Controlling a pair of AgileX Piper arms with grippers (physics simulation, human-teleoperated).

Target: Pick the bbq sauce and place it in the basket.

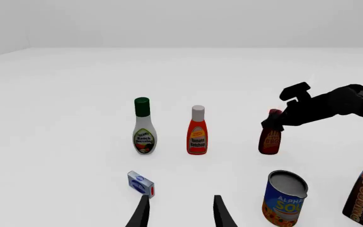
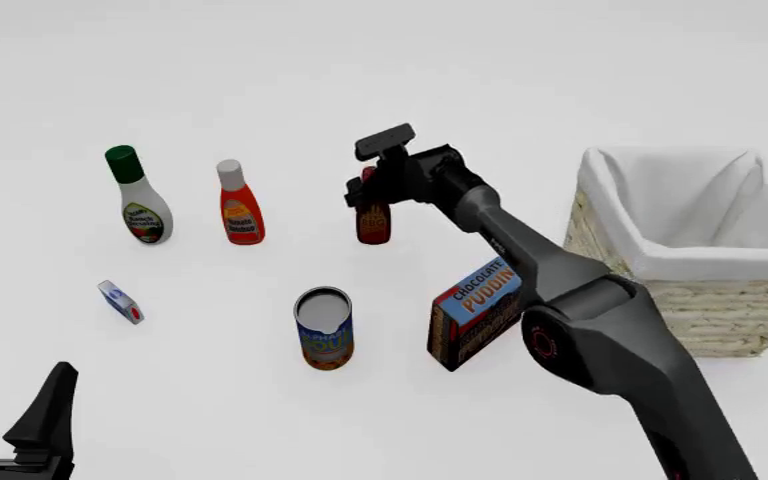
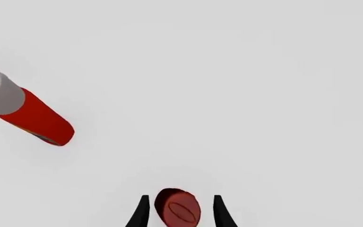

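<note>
The bbq sauce (image 2: pixel 373 222) is a dark red-brown bottle standing upright on the table, also seen in the left wrist view (image 1: pixel 270 140). My right gripper (image 2: pixel 364 186) hangs over it, open, its fingers on either side of the red cap (image 3: pixel 177 208) with small gaps showing. The wicker basket (image 2: pixel 704 300) with its white lining stands at the far right. My left gripper (image 2: pixel 13 388) is low at the near left, open and holding nothing, well away from the bottles.
A white ranch bottle with a green cap (image 2: pixel 141 207) and an orange-red ketchup bottle (image 2: pixel 239 212) stand left of the sauce. Nearer are a soup can (image 2: pixel 324 330), a chocolate pudding box (image 2: pixel 471 312) under my right arm, and a small blue box (image 2: pixel 120 301).
</note>
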